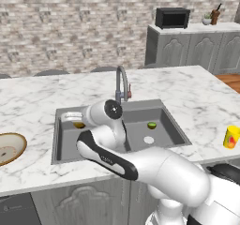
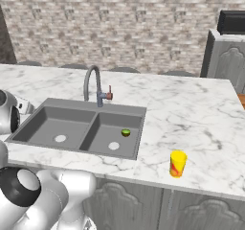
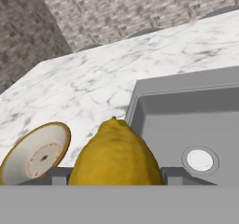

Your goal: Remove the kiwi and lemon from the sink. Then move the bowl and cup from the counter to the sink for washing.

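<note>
Hand view gives you the lemon [image 3: 115,154] clasped between the gripper [image 3: 115,178] fingers, its lower part hidden behind the grey gripper body, long axis running up the picture with the nipple end pointing away from the hand, above the left basin of the sink [image 3: 186,125]. Left base view hides most of it behind the arm; you see just a yellow sliver. The kiwi [image 1: 152,124] lies in the right basin, the bowl [image 1: 8,147] left on the counter [image 1: 37,97], the cup [image 1: 231,137] upright at right.
</note>
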You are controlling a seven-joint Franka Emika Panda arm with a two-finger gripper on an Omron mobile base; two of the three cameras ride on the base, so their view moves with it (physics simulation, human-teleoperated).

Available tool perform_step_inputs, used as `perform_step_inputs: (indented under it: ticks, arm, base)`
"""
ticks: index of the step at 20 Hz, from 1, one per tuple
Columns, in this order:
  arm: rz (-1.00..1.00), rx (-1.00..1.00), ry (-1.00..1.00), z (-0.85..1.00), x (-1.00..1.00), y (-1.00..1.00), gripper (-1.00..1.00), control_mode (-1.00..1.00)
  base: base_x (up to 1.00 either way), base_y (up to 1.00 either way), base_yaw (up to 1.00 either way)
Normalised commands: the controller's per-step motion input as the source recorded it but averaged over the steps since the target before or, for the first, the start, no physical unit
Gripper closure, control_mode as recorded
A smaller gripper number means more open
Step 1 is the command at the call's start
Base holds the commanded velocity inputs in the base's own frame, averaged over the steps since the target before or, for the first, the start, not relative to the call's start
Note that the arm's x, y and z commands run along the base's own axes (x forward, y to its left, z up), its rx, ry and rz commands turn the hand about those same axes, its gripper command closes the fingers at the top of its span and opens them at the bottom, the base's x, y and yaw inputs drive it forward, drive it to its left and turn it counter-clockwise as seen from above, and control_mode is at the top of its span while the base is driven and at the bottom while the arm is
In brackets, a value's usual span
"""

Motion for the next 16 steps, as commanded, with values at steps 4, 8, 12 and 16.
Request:
perform_step_inputs:
  ticks: [4,8,12,16]
  arm:
    - [0.00,0.03,0.04,0.00,0.15,0.26,1.00,-1.00]
    - [0.00,0.04,0.08,0.00,0.19,0.24,1.00,-1.00]
    - [0.00,0.04,0.08,0.00,0.18,0.25,1.00,-1.00]
    - [0.00,0.02,0.08,-0.01,0.17,0.26,1.00,-1.00]
  base:
    - [0.00,0.00,0.00]
    - [0.00,0.00,0.00]
    - [0.00,0.00,0.00]
    - [0.00,0.00,0.00]
